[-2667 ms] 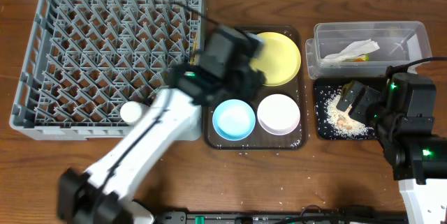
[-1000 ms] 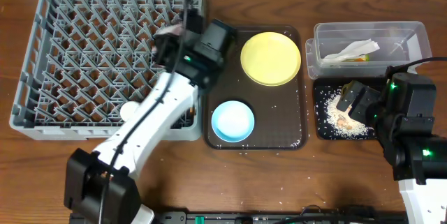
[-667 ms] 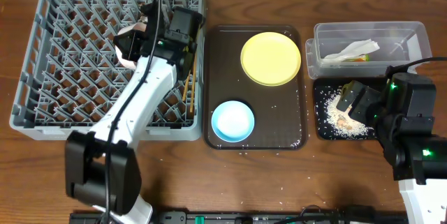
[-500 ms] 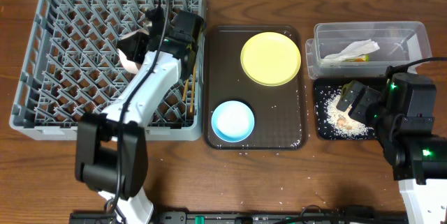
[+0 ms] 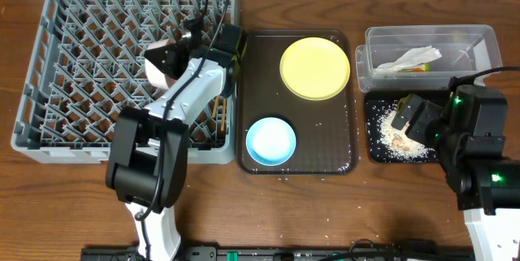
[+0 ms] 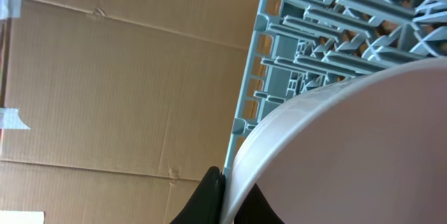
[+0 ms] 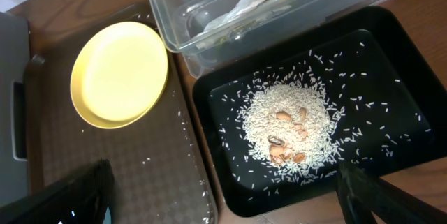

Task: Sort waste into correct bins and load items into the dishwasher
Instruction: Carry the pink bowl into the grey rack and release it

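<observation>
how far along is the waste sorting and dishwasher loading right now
About midway. Done: the napkin and wrapper lie in the clear tub, the rice scraps in the black tray, and the chopsticks in the rack. In hand: the left gripper is shut on the white bowl over the rack. Left: the yellow plate and light blue bowl sit on the brown tray.

Plastic rack point(image 5: 81, 74), glossy black tray point(image 7: 391, 63), wooden table point(image 5: 325, 212)

A dark brown wooden table point(image 5: 406, 212) with a visible grain fills the space, evenly lit with soft shadows. Behind it stands plain corrugated cardboard point(image 6: 112, 98), creased in horizontal lines, a strip of pale tape point(image 6: 10, 118) at its edge.
</observation>
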Available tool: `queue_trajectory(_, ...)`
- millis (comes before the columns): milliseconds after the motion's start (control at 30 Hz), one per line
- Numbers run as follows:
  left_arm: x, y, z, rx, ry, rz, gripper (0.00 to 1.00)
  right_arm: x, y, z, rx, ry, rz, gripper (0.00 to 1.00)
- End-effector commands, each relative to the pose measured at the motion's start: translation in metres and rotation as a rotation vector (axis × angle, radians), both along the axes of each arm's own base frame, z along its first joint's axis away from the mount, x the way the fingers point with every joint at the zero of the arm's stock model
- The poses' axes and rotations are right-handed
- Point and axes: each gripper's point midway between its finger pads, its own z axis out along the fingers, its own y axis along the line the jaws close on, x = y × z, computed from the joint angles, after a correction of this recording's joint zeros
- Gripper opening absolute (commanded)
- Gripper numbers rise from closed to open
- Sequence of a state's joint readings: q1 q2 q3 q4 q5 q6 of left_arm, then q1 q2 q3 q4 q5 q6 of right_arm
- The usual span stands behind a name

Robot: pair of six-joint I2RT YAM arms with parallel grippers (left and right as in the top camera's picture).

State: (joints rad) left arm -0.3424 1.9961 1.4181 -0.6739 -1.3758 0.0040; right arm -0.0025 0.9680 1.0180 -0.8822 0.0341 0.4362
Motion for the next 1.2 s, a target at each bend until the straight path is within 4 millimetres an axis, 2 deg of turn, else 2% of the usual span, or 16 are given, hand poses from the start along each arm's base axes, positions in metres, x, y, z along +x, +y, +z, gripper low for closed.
queue_trajectory(0,0.002,-0.018,-0.022,-0.026,0.043,-0.044,0.09,0.000,-0.005,0.000,-0.010,0.002,-0.015,0.99)
queue_trajectory(100,0.002,-0.028,-0.026,-0.047,0.050,-0.071,0.17,0.000,-0.005,0.000,-0.010,0.002,-0.015,0.99)
queue_trajectory(133,0.003,-0.033,-0.031,-0.071,0.061,-0.084,0.23,0.000,-0.005,0.000,-0.010,0.002,-0.015,0.99)
queue_trajectory(233,0.003,-0.050,-0.045,-0.154,0.095,-0.130,0.30,0.000,-0.005,0.000,-0.010,0.002,-0.015,0.99)
queue_trajectory(367,0.001,-0.090,-0.059,-0.350,0.135,-0.236,0.46,0.000,-0.005,0.000,-0.010,0.002,-0.015,0.99)
queue_trajectory(433,-0.002,-0.110,-0.061,-0.479,0.152,-0.291,0.49,0.000,-0.005,0.000,-0.010,0.002,-0.015,0.99)
queue_trajectory(533,-0.008,-0.137,-0.051,-0.643,0.155,-0.370,0.51,0.000,-0.005,0.000,-0.010,0.002,-0.015,0.99)
queue_trajectory(633,-0.016,-0.158,-0.023,-0.819,0.113,-0.445,0.51,0.000,-0.005,0.000,-0.010,0.002,-0.015,0.99)
queue_trajectory(667,-0.018,-0.159,-0.014,-0.865,0.089,-0.452,0.47,0.000,-0.005,0.000,-0.010,0.002,-0.015,0.99)
queue_trajectory(733,-0.022,-0.154,0.011,-0.961,0.013,-0.452,0.27,0.000,-0.005,0.000,-0.010,0.002,-0.015,0.99)
queue_trajectory(767,-0.024,-0.149,0.019,-0.994,-0.015,-0.443,0.13,0.000,-0.005,0.000,-0.010,0.002,-0.015,0.99)
queue_trajectory(800,-0.026,-0.140,0.029,-1.038,-0.053,-0.425,0.08,0.000,-0.005,0.000,-0.010,0.002,-0.015,0.99)
queue_trajectory(900,-0.027,-0.116,0.037,-1.155,-0.084,-0.378,0.08,0.000,-0.005,0.000,-0.010,0.002,-0.015,0.99)
queue_trajectory(1000,-0.023,-0.094,0.018,-1.311,-0.051,-0.308,0.08,0.000,-0.005,0.000,-0.010,0.002,-0.015,0.99)
queue_trajectory(1100,-0.016,-0.071,0.000,-1.365,-0.036,-0.242,0.08,0.000,-0.005,0.000,-0.010,0.002,-0.015,0.99)
queue_trajectory(1167,-0.008,-0.049,-0.021,-1.391,-0.031,-0.181,0.08,0.000,-0.005,0.000,-0.010,0.002,-0.015,0.99)
